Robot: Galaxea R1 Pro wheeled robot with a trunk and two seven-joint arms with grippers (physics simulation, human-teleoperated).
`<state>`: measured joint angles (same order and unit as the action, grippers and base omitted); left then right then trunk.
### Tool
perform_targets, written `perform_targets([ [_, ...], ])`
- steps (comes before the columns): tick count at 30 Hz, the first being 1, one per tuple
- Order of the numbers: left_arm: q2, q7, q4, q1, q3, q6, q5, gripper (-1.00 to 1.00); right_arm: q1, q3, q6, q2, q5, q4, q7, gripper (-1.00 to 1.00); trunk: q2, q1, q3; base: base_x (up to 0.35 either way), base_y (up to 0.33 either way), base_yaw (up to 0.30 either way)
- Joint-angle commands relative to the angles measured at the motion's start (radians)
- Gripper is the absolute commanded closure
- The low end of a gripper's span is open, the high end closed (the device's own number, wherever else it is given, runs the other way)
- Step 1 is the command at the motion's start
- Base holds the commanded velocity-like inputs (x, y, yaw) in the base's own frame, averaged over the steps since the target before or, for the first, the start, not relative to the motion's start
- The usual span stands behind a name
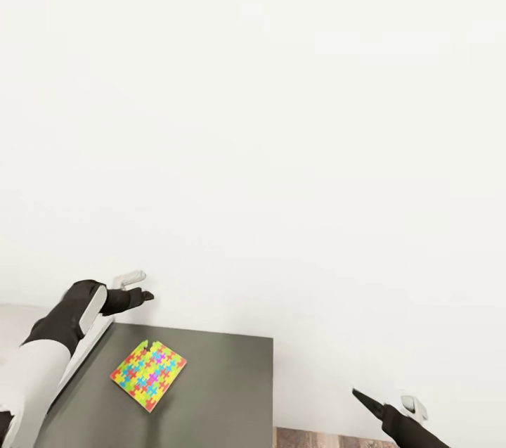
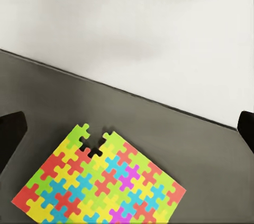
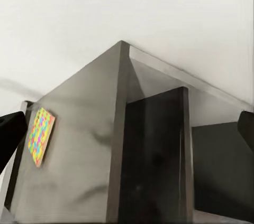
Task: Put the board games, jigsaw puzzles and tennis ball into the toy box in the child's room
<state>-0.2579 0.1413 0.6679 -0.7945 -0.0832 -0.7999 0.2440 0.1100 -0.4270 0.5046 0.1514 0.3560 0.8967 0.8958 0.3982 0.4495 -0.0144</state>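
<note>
A jigsaw puzzle (image 1: 148, 373) lay flat on the dark table (image 1: 225, 392), not yet boxed. The left gripper (image 1: 133, 291) hovered beyond its far-left corner, fingers spread wide, empty. The right gripper (image 1: 379, 406) hung low right, also wide.

We see a plain white wall (image 1: 281, 117) across most of the frame. A dark grey table (image 1: 225, 378) occupies the lower left; wood-plank floor (image 1: 316, 437) shows at bottom centre.

Bright, even, diffuse rendered light, wall (image 1: 281, 117) nearly washed out to white, soft grey shadows cast on it, faint sheen on the table (image 1: 218, 378), slight softness throughout.
</note>
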Motion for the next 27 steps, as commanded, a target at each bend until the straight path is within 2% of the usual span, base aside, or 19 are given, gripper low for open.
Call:
perform_targets([
  [1,0.005,0.004,-0.008,-0.002,0.005,-0.001,-0.026,-1.00,0.001,-0.001,0.007,0.002,0.006,-0.007,0.001,-1.00,0.002,0.000,-0.003,0.000,0.000,0.000],
  [8,0.013,0.000,-0.026,-0.004,0.019,0.014,-0.117,-1.00,0.001,-0.001,0.003,0.005,0.005,-0.017,0.000,-1.00,0.002,0.000,-0.015,0.000,0.000,0.000],
  [12,0.014,-0.001,-0.030,-0.005,0.021,0.030,-0.129,-1.00,0.002,-0.001,0.003,0.007,0.006,-0.017,0.000,-1.00,0.002,0.000,-0.021,0.000,0.000,0.000],
  [20,0.018,-0.002,-0.063,-0.005,0.023,0.076,-0.137,-1.00,0.001,-0.001,0.003,0.028,0.012,-0.021,0.000,-1.00,0.002,0.000,-0.034,0.000,0.000,0.000],
  [27,0.029,0.001,-0.066,-0.005,0.024,0.083,-0.139,-1.00,0.002,-0.002,-0.019,0.032,0.013,-0.045,0.000,-1.00,0.002,0.000,-0.046,0.000,0.000,0.000],
])
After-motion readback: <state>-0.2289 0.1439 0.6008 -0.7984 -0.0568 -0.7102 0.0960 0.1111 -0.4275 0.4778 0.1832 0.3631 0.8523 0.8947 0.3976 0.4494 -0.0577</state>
